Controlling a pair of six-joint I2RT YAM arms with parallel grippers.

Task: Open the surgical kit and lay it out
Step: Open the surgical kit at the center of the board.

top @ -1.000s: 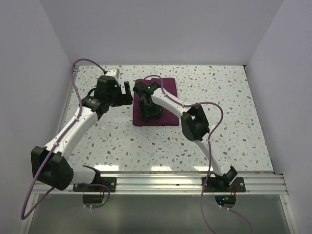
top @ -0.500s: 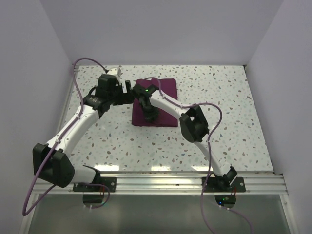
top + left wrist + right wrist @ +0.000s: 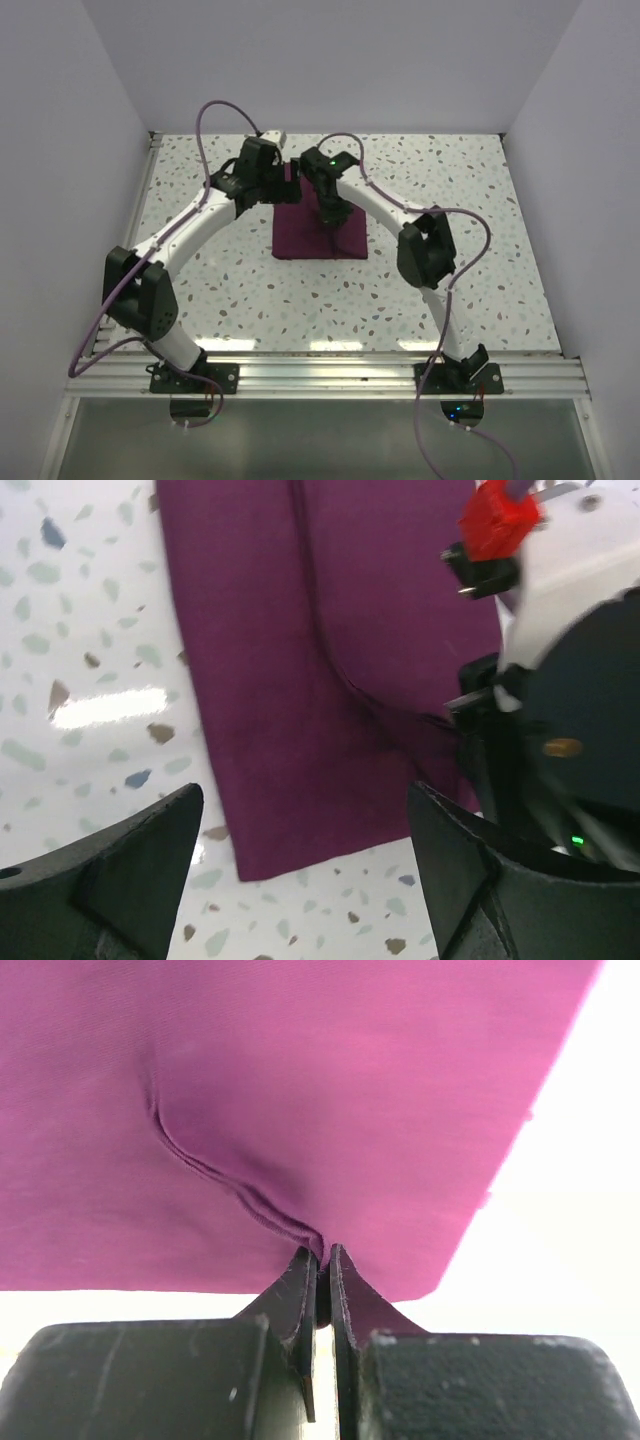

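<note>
Left gripper jaws wide, nothing held. It hovers over the far-left part of the wrap, and the wrist view shows a wrap corner between its fingers, not touched.

Wrap lies flat on the table, centre and toward the far side, between the two arms. Folded shut: no tray or instruments show. Rough rectangle, long axis running near to far, only slightly skewed. Short edges face the arms and the back wall. A seam or flap edge runs lengthwise in the left wrist view.

Handling, my guess: cloth is soft and limp and will drape and bunch, not hold shape. Light by itself, but steel inside would add weight and could slide or spill if the bundle is lifted or tipped. Best hold is a free flap edge or corner, a thin pinch of the top layer only, then peel outward, low and flat. Don't clamp through the bulk.

Right gripper closed tight, pinching a raised fold of the wrap near its middle-right. Creases run into the fingertips. Can't tell how many layers it holds.
</note>
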